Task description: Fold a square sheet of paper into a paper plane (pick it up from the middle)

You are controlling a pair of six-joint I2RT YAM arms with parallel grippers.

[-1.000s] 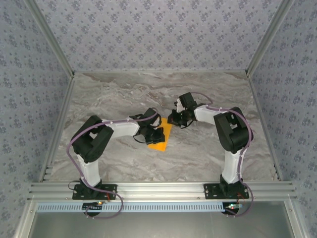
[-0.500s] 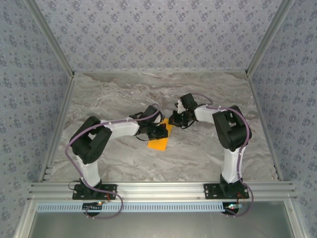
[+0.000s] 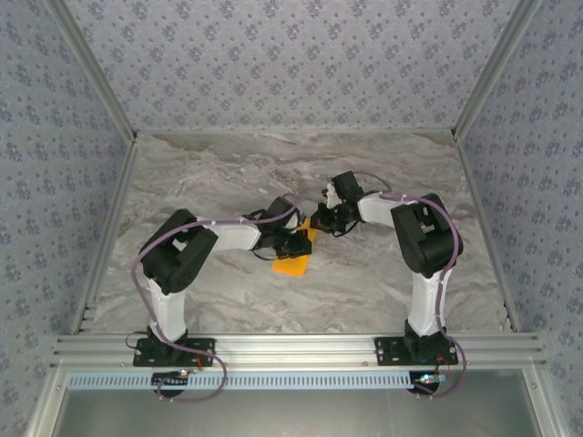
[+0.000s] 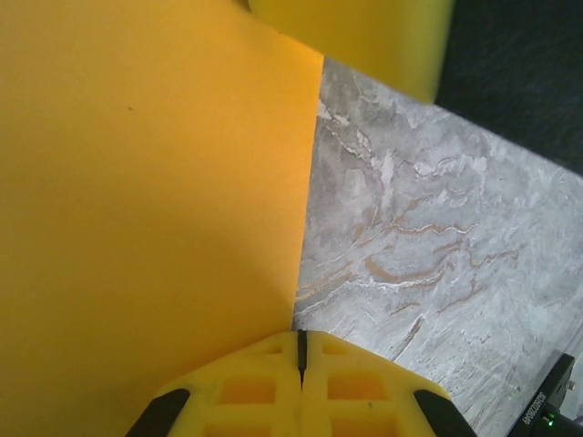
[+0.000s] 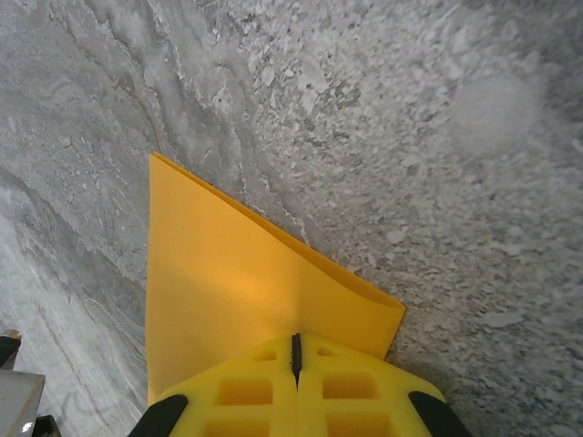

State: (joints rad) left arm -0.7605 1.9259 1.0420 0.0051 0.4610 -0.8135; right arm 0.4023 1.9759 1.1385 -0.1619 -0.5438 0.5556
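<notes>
The square sheet of paper lies folded on the marble table, bright orange, between the two arms. My left gripper is shut, its tips down on the sheet's upper part. In the left wrist view the paper covers the left half, and the shut gripper meets its straight right edge. My right gripper is shut too, at the sheet's far corner. In the right wrist view its closed tips rest on a triangular folded flap of the paper, whose fold stands slightly off the table.
The grey marble tabletop is fenced by aluminium rails at the front and sides, with patterned walls behind. A yellow finger of the right gripper lies at the top of the left wrist view.
My left arm has reached further right, carrying its shut gripper up along the paper toward the right gripper. The right gripper has shifted only slightly.
</notes>
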